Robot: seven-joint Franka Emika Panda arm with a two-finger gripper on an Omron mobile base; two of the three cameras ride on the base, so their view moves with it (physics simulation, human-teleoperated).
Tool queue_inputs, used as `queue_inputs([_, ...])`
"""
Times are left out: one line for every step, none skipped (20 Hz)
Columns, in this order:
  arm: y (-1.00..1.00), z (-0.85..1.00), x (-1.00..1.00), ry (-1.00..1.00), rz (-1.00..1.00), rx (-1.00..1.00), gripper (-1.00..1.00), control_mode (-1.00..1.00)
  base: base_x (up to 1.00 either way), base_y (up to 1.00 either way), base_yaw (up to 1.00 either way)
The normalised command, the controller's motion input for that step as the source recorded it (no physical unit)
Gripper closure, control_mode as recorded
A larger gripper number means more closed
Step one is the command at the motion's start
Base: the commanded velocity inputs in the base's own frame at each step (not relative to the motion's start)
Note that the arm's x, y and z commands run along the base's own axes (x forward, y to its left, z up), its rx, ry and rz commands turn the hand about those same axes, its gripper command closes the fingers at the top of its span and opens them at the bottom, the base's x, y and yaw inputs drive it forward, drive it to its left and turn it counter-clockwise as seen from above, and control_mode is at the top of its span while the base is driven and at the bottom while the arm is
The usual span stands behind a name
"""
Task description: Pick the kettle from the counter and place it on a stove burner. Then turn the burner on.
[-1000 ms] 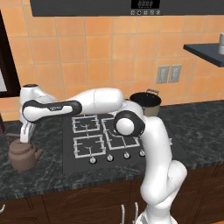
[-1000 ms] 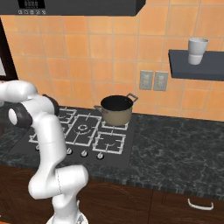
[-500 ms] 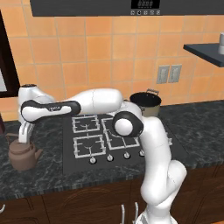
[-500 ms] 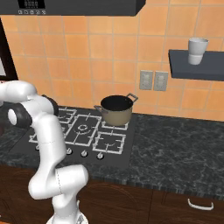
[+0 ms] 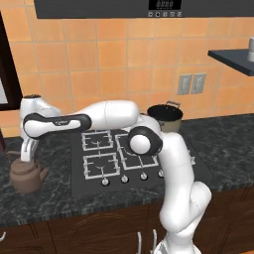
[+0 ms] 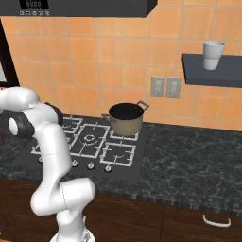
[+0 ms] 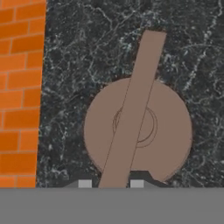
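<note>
Hand view is showing the gripper [image 7: 111, 183] looking straight down and hovering open above the arched handle of the kettle [image 7: 138, 129], which is sitting on the worktop [image 5: 54, 193] left of the cooktop [image 5: 134, 163], presumably so it can be lifted upright.

1. Dark marbled tabletop [image 5: 223, 141] runs along the orange tile wall, over dark wood cabinets.
2. Little brown kettle [image 5: 26, 173] sits on it at about 9 o'clock from the black cooktop [image 5: 144, 186].
3. Olive stockpot [image 6: 125, 118] is on the cooktop's back right, around 1 o'clock.
</note>
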Motion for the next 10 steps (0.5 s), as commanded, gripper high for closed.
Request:
queue_inputs([0.00, 0.34, -0.11, 0.00, 0.00, 0.00, 1.00, -1.00, 0.00, 0.00, 0.00])
queue_inputs([0.00, 0.54, -0.26, -0.04, 0.00, 0.00, 1.00, -1.00, 0.00, 0.00, 0.00])
queue_inputs([0.00, 0.62, -0.34, -0.06, -0.01, 0.00, 1.00, -1.00, 0.00, 0.00, 0.00])
queue_inputs([-0.08, 0.70, -0.37, -0.03, -0.03, 0.00, 1.00, -1.00, 0.00, 0.00, 0.00])
queue_inputs([-0.25, 0.81, -0.35, -0.02, -0.06, 0.00, 1.00, -1.00, 0.00, 0.00, 0.00])
queue_inputs([-0.44, 0.81, -0.36, -0.01, -0.09, 0.00, 1.00, -1.00, 0.00, 0.00, 0.00])
queue_inputs([-0.51, 0.77, -0.36, -0.01, -0.12, 0.00, 1.00, -1.00, 0.00, 0.00, 0.00])
queue_inputs([-0.59, 0.71, -0.36, -0.01, -0.14, 0.00, 1.00, -1.00, 0.00, 0.00, 0.00])
queue_inputs([-0.64, 0.61, -0.35, 0.00, -0.15, 0.00, 1.00, -1.00, 0.00, 0.00, 0.00])
queue_inputs([-0.65, 0.49, -0.30, 0.00, -0.15, 0.00, 1.00, -1.00, 0.00, 0.00, 0.00])
